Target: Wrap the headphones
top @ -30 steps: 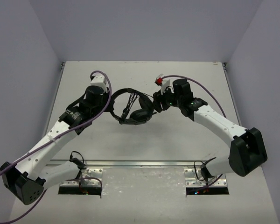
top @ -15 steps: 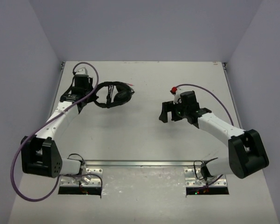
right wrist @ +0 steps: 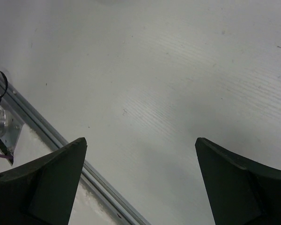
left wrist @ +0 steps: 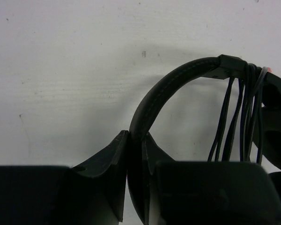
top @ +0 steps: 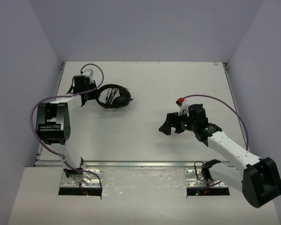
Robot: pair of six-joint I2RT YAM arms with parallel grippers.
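Observation:
The black headphones [top: 114, 97] are held left of the table's centre, their thin dark cable wound in several turns around the headband. My left gripper [top: 94, 95] is shut on the headband; in the left wrist view the headband [left wrist: 171, 86] runs between its fingers, and the cable loops [left wrist: 239, 117] hang to the right. My right gripper [top: 166, 125] is open and empty, held above the bare table at centre right, far from the headphones. Its wrist view shows only the table between its wide-apart fingers.
A metal rail [top: 140, 164] runs along the table's near edge, also seen in the right wrist view [right wrist: 61, 140]. Grey walls close in the left, right and back. Purple arm cables loop beside both arms.
My left gripper carried the headphones left and down towards the table. My right gripper let go, opened and drew back towards the near right.

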